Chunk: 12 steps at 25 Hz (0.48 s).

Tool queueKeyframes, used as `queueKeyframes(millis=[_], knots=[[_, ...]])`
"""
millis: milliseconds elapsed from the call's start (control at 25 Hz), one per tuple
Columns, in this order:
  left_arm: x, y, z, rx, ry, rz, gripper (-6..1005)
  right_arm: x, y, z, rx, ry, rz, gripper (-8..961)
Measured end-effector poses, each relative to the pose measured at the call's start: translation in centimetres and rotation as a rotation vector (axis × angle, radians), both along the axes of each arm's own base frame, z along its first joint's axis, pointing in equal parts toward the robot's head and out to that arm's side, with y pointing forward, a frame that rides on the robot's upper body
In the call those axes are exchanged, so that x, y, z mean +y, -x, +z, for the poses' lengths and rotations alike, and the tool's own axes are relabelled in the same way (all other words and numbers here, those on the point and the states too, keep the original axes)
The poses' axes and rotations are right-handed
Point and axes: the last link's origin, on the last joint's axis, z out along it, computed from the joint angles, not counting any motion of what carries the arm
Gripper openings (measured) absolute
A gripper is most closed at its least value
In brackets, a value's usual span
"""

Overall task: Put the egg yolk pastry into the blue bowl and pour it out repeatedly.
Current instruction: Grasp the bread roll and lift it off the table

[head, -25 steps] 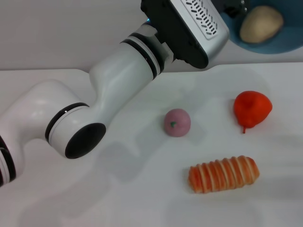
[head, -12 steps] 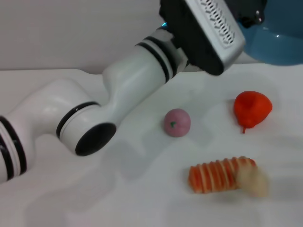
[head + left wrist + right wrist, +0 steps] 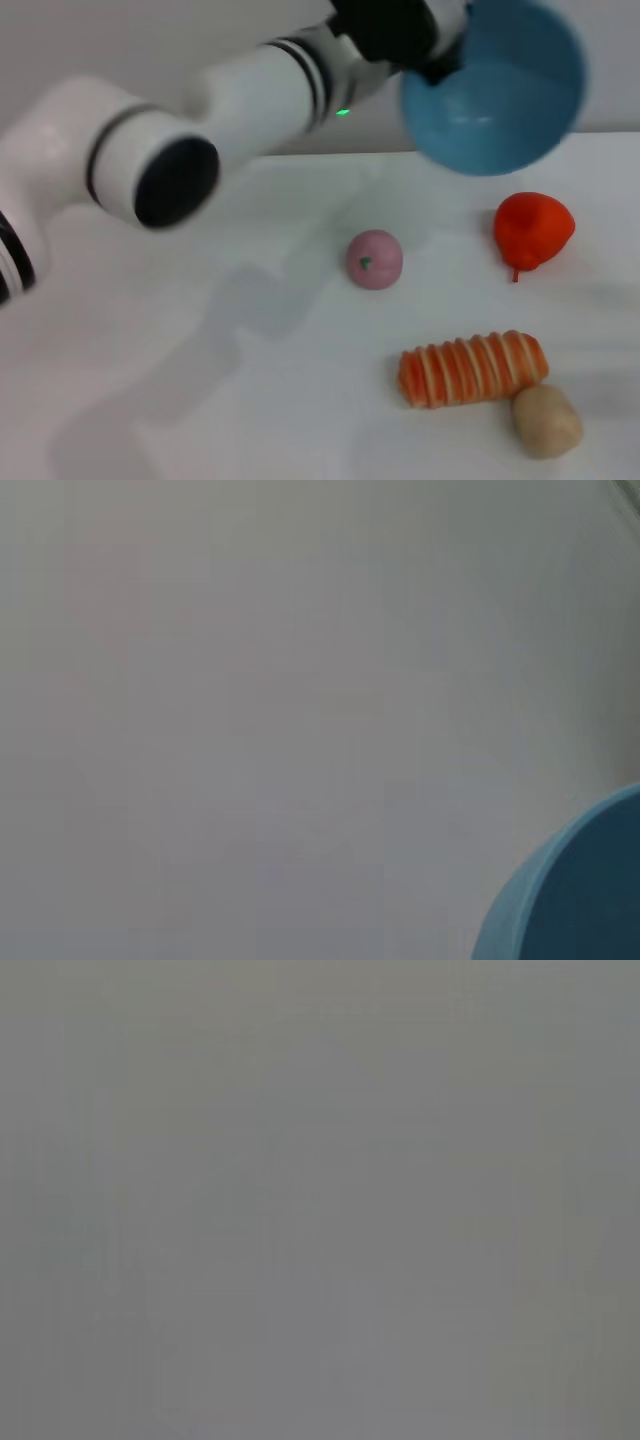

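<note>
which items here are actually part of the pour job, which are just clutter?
Job items: blue bowl, held up tipped by the left gripper; egg yolk pastry, on the table by the striped bread's end.

Clutter: pink ball, red fruit, striped bread.

A white table [image 3: 200, 400] fills the near and middle ground, its surface smooth and matte. Soft, blurred grey shadows lie across it on the left and centre, so the light is diffuse and comes from above. Along the far edge of the table rises a plain pale grey wall [image 3: 120, 40], bare and evenly lit, without visible seams or fixtures.
</note>
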Motion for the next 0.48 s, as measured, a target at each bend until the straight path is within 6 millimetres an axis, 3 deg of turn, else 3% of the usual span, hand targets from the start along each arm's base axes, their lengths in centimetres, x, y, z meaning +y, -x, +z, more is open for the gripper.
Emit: queueKeyframes(millis=[240,480], knots=[[1.7,4.0,3.2,0.008,0.075,0.291,0,0.3,0.3,0.0,-0.004,0.004,0.012,615],[1.4,8.5,5.7,0.114,0.204,0.562,0,0.6,0.6,-0.1,-0.008,0.012,0.024,615]])
